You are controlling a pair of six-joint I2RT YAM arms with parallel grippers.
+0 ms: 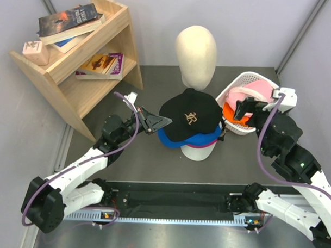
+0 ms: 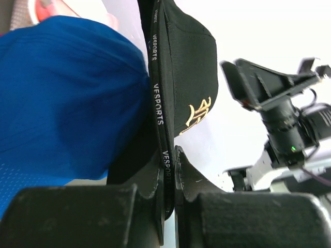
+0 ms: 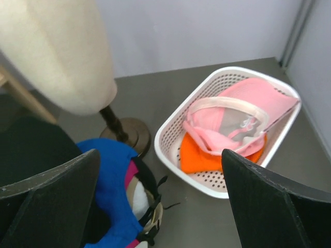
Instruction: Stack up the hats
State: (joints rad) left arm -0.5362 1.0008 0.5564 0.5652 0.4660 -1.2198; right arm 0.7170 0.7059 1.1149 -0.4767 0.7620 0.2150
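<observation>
the left fingers (image 2: 192, 181) are clamped on the brim edge of the black cap (image 1: 190, 118). the cap is held up above the stack, over the blue cap (image 1: 178, 139), at the middle of the tabletop (image 1: 153, 167). the likely trouble is at release. if the arm draws back before the fingers part fully, the brim would drag, and the black cap could slide off the rounded pile or pull the hats under it askew.

the right fingers (image 3: 274, 201) are spread wide and hold nothing, hovering by the white basket (image 3: 217, 190). there the pink cap (image 3: 243, 111) lies over the orange hat (image 3: 199, 157). on reaching in, a finger could snag the basket wall, or pinch both hats at once, since the pink one covers much of the orange.

the lower hats of the stack are mostly hidden. below the blue cap, a magenta edge (image 3: 133, 173) and a white crown (image 1: 197, 152) peek out. whether the black cap is square over the pile cannot be told, as the left wrist view is too close. the mannequin head (image 1: 195, 51) is cut off in the right wrist view.
</observation>
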